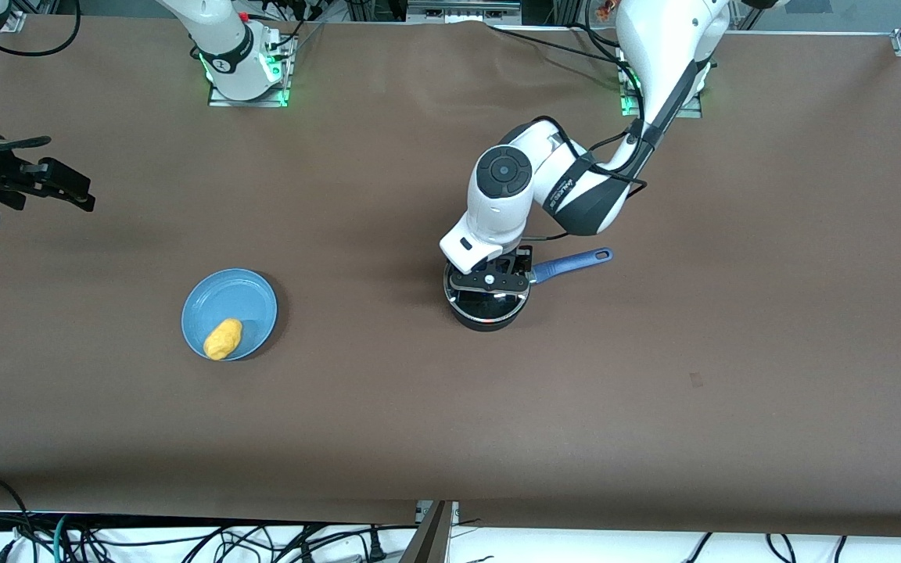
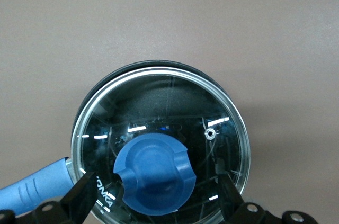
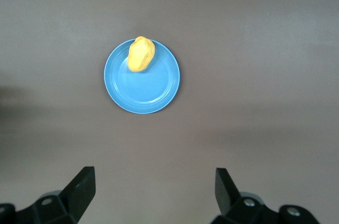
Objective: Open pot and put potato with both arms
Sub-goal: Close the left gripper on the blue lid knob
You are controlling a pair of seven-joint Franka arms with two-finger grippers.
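Pot (image 1: pixel 486 309) lidded, partly hidden under released left gripper (image 2: pixel 153 203); right gripper (image 3: pixel 153 189) released.

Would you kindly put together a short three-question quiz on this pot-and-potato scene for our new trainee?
1. True or false: the glass lid is already off the pot.
2. Where does the potato lie? A) in the pot B) on the blue plate C) on the bare table
3. Fill in: the left gripper is over the ____, with its fingers either side of the blue knob.

Key
1. False: the lid sits on the pot.
2. B: on the plate, near its rim nearer the front camera.
3. Pot. Its fingers are open, not yet closed on the knob. The right gripper waits open, high above the right arm's end of the table.
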